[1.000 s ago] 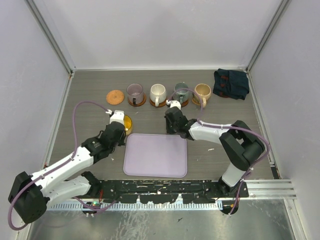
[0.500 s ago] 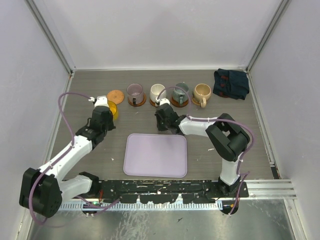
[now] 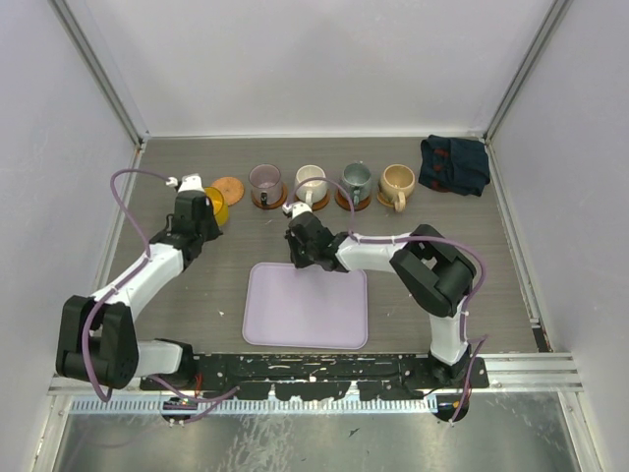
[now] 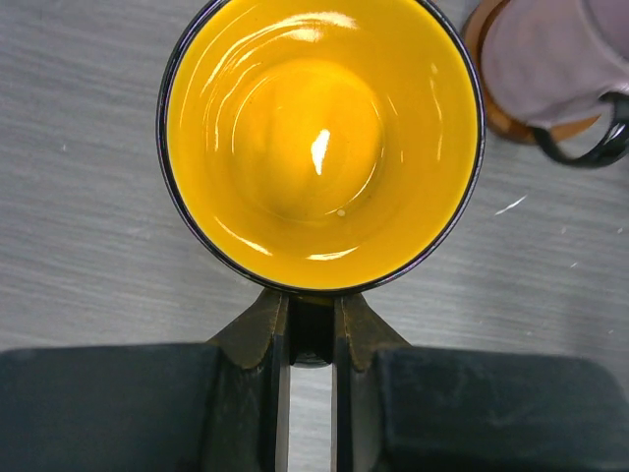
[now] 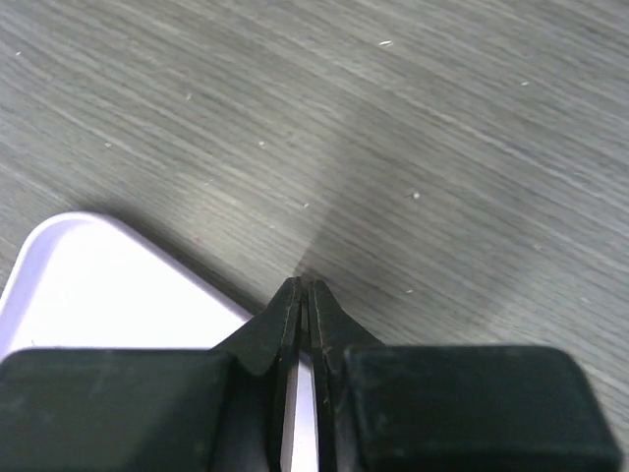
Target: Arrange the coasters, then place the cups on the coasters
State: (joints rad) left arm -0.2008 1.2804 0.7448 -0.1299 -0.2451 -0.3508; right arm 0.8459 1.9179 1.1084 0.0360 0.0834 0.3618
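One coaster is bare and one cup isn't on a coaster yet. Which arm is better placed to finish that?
Left. Its jaws are closed on the yellow cup, right beside the bare coaster. The right arm's jaws are shut, empty, by the lavender tray's corner, farther off.

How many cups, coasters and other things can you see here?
Small handled cups (yellow, purple glass, white, grey-green, beige): 5
Thin round brown wooden coasters: 5
Lavender rectangular tray: 1
Dark blue folded cloth: 1
Total: 12
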